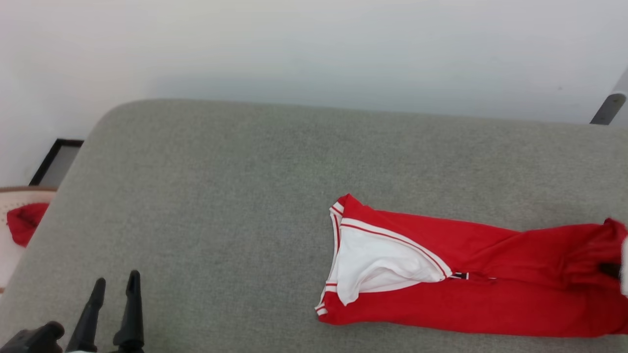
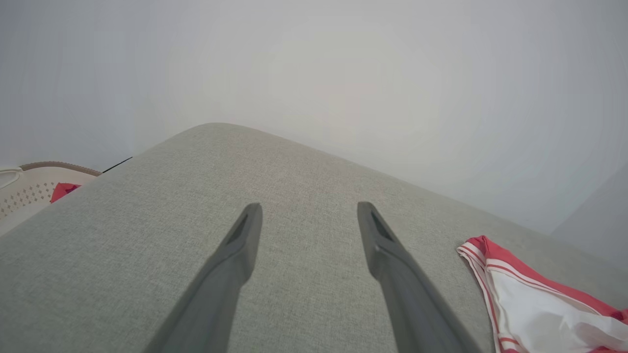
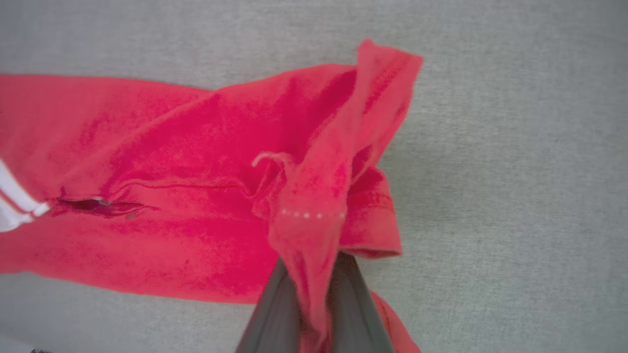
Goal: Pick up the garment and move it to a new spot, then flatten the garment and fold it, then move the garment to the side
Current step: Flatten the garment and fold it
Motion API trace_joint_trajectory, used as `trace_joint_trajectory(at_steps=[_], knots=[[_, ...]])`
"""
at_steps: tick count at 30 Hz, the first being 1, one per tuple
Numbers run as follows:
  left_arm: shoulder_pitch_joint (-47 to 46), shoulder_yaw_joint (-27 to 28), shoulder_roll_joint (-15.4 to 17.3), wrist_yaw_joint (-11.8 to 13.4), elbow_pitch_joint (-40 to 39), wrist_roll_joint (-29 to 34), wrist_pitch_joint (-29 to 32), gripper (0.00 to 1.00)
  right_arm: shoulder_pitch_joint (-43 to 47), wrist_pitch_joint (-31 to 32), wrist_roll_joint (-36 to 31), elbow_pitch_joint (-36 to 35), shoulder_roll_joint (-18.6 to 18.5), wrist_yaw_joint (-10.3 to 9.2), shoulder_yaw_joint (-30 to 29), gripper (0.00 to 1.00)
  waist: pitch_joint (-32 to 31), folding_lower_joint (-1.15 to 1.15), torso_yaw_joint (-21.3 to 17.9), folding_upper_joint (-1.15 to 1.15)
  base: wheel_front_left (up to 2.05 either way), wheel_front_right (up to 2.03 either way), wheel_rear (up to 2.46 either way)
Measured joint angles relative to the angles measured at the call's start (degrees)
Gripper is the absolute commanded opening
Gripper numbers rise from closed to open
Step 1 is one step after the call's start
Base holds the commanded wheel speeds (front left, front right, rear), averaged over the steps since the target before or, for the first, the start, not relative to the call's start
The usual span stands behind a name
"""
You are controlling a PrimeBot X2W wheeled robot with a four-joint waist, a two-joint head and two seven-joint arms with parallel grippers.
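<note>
Right tool [image 3: 314, 294] is clenched on a thin fold of the garment [image 1: 490, 304], which lies bunched on the right half of the grey padded worktop [image 1: 221, 196]. Left tool [image 1: 114, 289] hangs released over its near-left corner. Lifted by one small pinch, the cloth may slip free or drag.

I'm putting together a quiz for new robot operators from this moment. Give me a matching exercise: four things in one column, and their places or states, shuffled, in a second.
Things:
1. left gripper with two long dark fingers
2. right gripper
3. large bright red shirt with white trim
4. small plain red cloth

States:
A. lying in the pale perforated basket
B. shut on a red fabric fold
C. open, holding nothing
D. stretched out on the grey padded surface

Pairs: 1-C; 2-B; 3-D; 4-A
</note>
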Motion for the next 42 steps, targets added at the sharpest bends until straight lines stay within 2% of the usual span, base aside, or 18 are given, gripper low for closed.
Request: trace_joint_trajectory(at_steps=[3,7,15,24,28,34,35,36,38,39,40,42], knots=[[0.56,0.02,0.05,0.02,-0.18,-0.09,0.15,1.0,1.36,1.19,2.29,-4.7,0.93,0.0,1.45,0.0,-1.02,0.0,-0.4,0.0,0.0,0.0,0.0],[0.7,-0.35,-0.01,0.04,-0.44,-0.19,0.46,1.0,2.75,2.77,4.53,-9.93,4.32,-0.01,1.59,0.0,-2.18,0.0,-0.54,0.0,0.0,0.0,0.0],[-0.38,-2.69,-0.69,-0.05,-0.09,0.05,1.01,1.0,3.68,3.71,3.3,-16.15,12.11,-0.01,2.8,0.0,-2.69,0.0,1.81,0.0,0.0,0.0,0.0],[-4.09,-5.66,-1.86,-1.0,2.09,0.74,1.01,1.0,1.03,0.4,0.21,-12.98,20.08,-0.01,7.35,0.0,-2.24,0.0,6.04,0.0,0.0,0.0,0.0],[-5.71,-6.87,-2.36,-1.3,3.21,0.91,0.99,1.0,-0.49,-1.26,-0.89,-10.14,22.04,-0.01,9.2,0.0,-1.87,0.0,7.89,0.0,0.0,0.0,0.0],[-7.55,-7.81,-3.13,-1.85,4.92,0.92,0.64,1.0,-2.59,-4.5,-3.05,-5.48,23.05,-0.01,11.39,0.0,-0.91,0.0,10.12,0.0,0.0,0.0,0.0],[-7.82,-7.91,-3.24,-1.87,5.15,0.93,0.57,1.0,-2.89,-5.09,-3.19,-4.81,23.23,-0.01,11.73,0.22,-0.71,0.0,10.34,0.0,0.0,0.0,0.0],[-8.01,-7.91,-3.27,-2.01,5.35,0.93,0.54,1.0,-3.24,-5.69,-3.19,-4.23,23.42,-0.01,12.07,0.38,-0.51,0.0,10.5,0.0,0.0,0.0,0.0],[-8.19,-7.81,-3.37,-2.02,5.81,0.93,0.31,1.0,-3.9,-6.2,-3.15,-3.47,23.83,-0.01,12.84,0.5,-0.19,0.0,10.68,0.0,0.0,0.0,0.0],[-8.18,-7.76,-3.41,-2.05,6.03,0.93,0.16,1.0,-4.24,-6.28,-3.07,-3.15,23.98,-0.01,13.26,0.96,-0.12,0.0,10.64,0.0,0.0,0.0,0.0],[-8.18,-7.66,-3.42,-2.08,6.2,0.92,0.14,1.0,-4.56,-6.54,-2.96,-3.01,24.07,-0.01,13.74,1.0,-0.11,0.0,10.52,0.0,0.0,0.0,0.0],[-8.18,-7.37,-3.41,-2.09,6.48,0.91,0.05,1.0,-5.14,-6.97,-2.32,-3.07,24.1,-0.01,14.43,1.0,-0.17,0.0,10.16,0.0,0.0,0.0,0.0]])
